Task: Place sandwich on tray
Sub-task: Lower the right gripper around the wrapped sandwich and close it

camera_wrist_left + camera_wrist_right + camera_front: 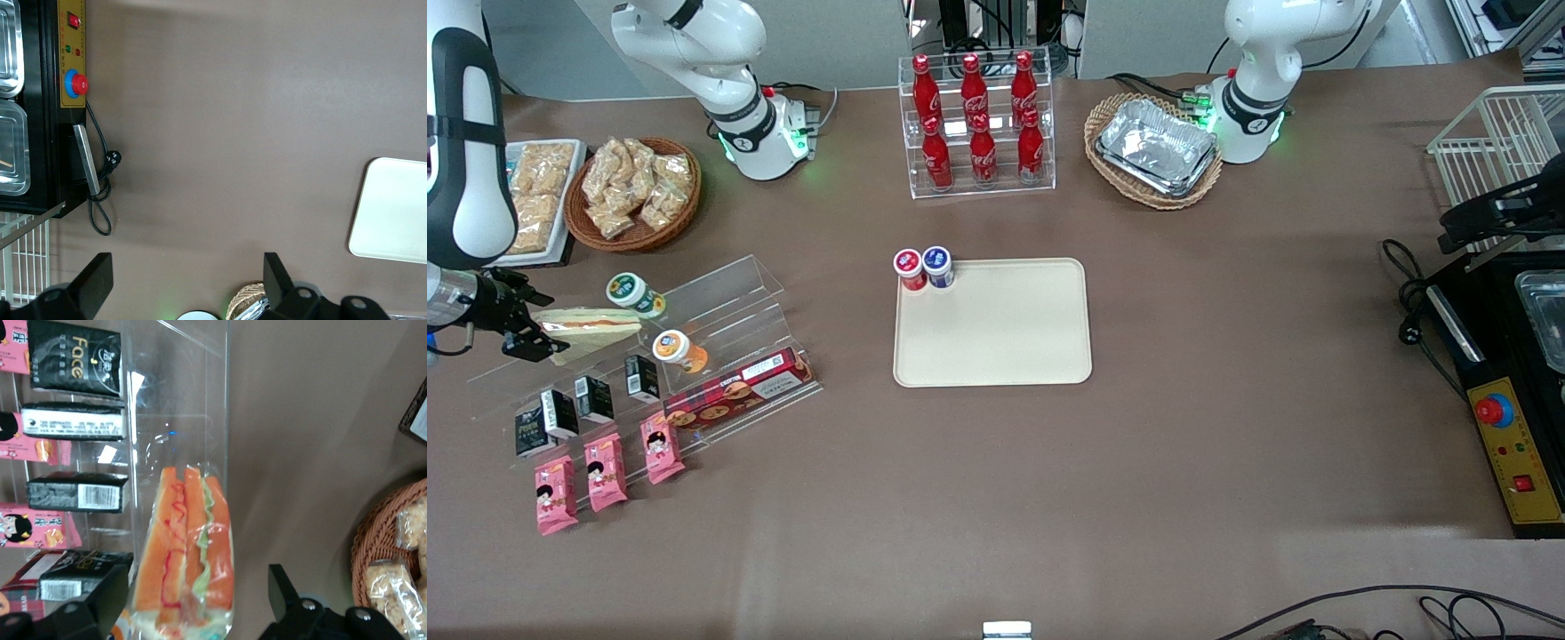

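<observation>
The sandwich (594,327) is a clear-wrapped wedge with pale bread and orange filling, lying on the upper step of a clear acrylic shelf (720,293) toward the working arm's end of the table. My right gripper (527,324) is open and straddles the wedge's broad end. In the right wrist view the sandwich (190,547) sits between the two black fingers (112,595), with a gap showing on each side. The cream-beige tray (996,347) lies flat at the table's middle, with a red-lidded cup (910,268) and a blue-lidded cup (938,265) in one corner.
The shelf also carries two lidded cups (633,293), black cartons (591,398), pink packets (605,471) and a red biscuit box (738,387). A wicker snack basket (636,191), a cola bottle rack (978,124) and a basket of foil trays (1156,147) stand farther from the front camera.
</observation>
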Available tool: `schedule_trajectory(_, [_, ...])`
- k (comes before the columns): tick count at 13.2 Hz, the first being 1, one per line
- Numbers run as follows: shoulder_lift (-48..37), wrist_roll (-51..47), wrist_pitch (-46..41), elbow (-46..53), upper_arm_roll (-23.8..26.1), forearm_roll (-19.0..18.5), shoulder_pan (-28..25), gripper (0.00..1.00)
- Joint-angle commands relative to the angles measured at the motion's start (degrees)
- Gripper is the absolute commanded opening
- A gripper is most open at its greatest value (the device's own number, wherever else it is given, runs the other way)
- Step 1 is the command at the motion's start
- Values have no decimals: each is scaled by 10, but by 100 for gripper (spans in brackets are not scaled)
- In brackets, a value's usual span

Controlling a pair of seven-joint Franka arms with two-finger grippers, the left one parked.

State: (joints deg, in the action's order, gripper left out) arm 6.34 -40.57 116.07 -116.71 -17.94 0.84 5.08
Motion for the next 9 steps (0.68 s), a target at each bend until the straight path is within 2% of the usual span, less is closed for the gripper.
schedule_trajectory(1, [4,17,16,-1,5,-11,8,64])
schedule_trajectory(2, [4,22,16,1,5,-11,9,62])
schedule_trajectory(4, [5,70,14,14,4,-8,13,51])
schedule_trajectory(7, [24,125,-1,63,2,-3,33,47])
schedule_trajectory(9, [41,178,-49,118,-2,4,51,47])
